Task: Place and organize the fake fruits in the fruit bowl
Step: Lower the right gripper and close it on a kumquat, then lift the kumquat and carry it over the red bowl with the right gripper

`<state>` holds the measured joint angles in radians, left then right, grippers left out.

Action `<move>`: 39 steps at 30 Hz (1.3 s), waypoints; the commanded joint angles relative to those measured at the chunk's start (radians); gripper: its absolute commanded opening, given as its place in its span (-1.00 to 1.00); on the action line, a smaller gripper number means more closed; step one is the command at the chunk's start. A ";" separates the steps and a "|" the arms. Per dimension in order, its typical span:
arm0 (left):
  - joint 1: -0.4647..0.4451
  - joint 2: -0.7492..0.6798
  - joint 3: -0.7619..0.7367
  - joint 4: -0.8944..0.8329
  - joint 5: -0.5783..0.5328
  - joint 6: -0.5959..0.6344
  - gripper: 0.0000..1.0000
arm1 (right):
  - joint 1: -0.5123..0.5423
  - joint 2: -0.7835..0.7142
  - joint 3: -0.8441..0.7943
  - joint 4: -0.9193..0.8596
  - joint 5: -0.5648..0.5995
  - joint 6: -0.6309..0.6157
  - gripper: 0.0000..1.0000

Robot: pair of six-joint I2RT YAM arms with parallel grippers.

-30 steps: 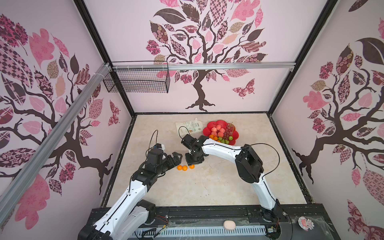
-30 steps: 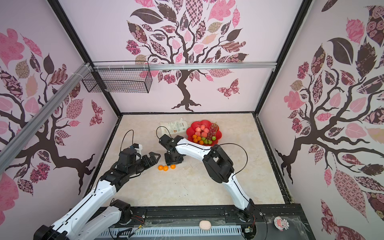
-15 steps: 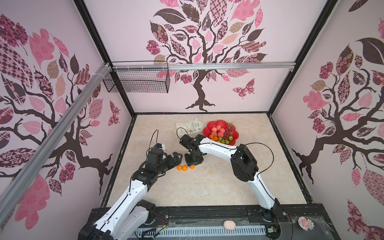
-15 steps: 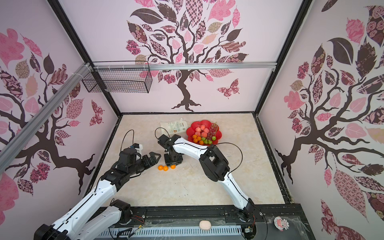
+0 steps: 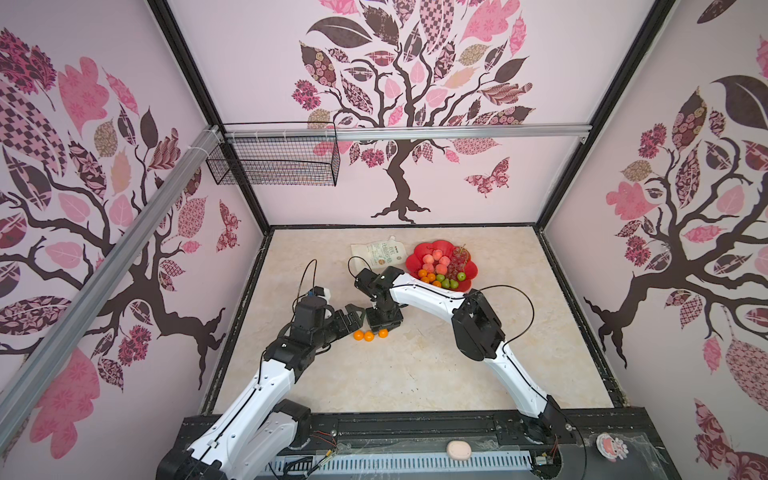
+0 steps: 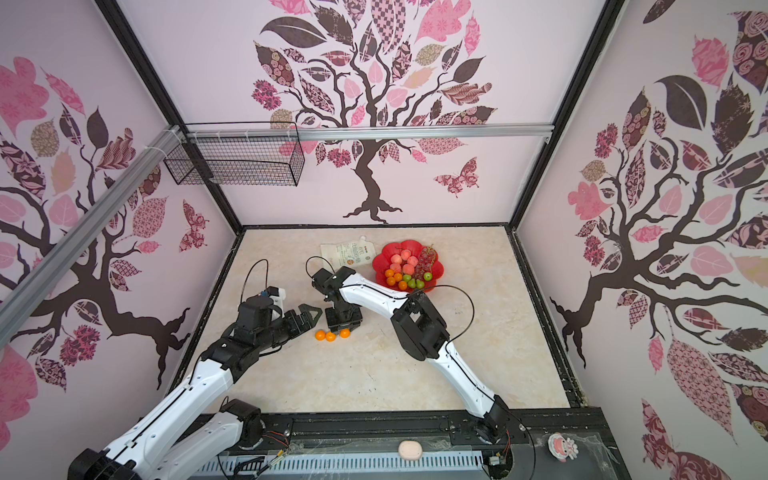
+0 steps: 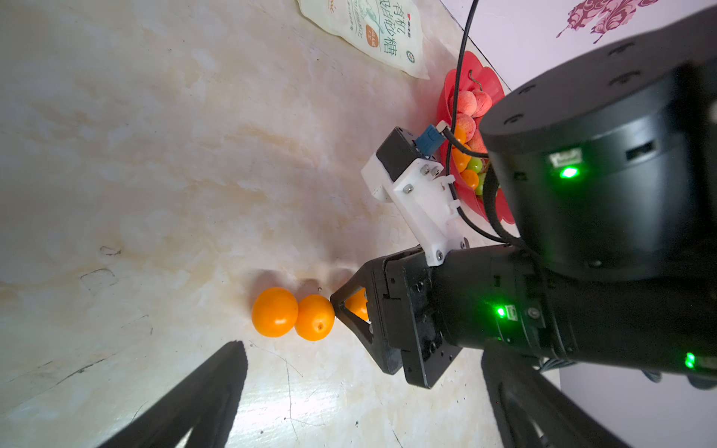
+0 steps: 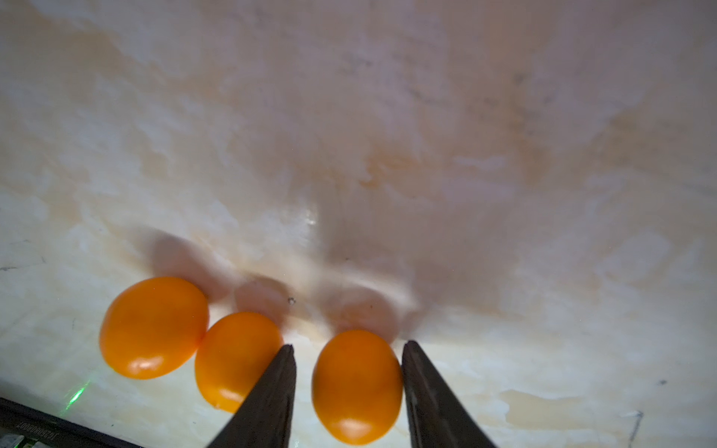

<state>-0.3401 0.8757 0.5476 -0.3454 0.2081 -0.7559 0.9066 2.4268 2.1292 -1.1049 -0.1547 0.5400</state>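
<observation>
right claw (image 8: 347,344) unclenched astride 3-o'clock tangerine (image 8: 357,388), one finger (image 8: 425,384) touching | left claw (image 5: 358,318) released, unmoved | right elbow (image 5: 478,328) shifted toward 9 o'clock

The three tangerines (image 5: 368,336) are glossy orange against the cream table (image 5: 415,374) with its beige marbling. The fruit bowl (image 5: 440,245) is bright red, filled with pink-red peaches (image 5: 437,254), a dark red grape bunch (image 5: 457,259), more orange and green pears (image 5: 446,284). The pouch (image 5: 378,254) is white with green print. The walls (image 5: 457,208) are pale pink with dark brown trees and patterned pink leaves, the wire basket (image 5: 274,164) black, the arms (image 5: 424,293) white and black.
</observation>
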 commanded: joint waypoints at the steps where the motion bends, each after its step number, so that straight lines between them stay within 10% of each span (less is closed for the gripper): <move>1: 0.006 -0.004 -0.027 0.014 0.005 0.017 0.97 | -0.001 0.051 0.040 -0.063 -0.003 -0.015 -0.06; 39: 0.000 0.140 0.128 0.094 0.089 0.105 0.97 | -0.108 -0.271 -0.169 0.088 0.026 -0.002 -0.28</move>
<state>-0.3363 0.9855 0.6155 -0.3061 0.2604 -0.6762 0.8249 2.2444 1.9827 -1.0267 -0.1444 0.5278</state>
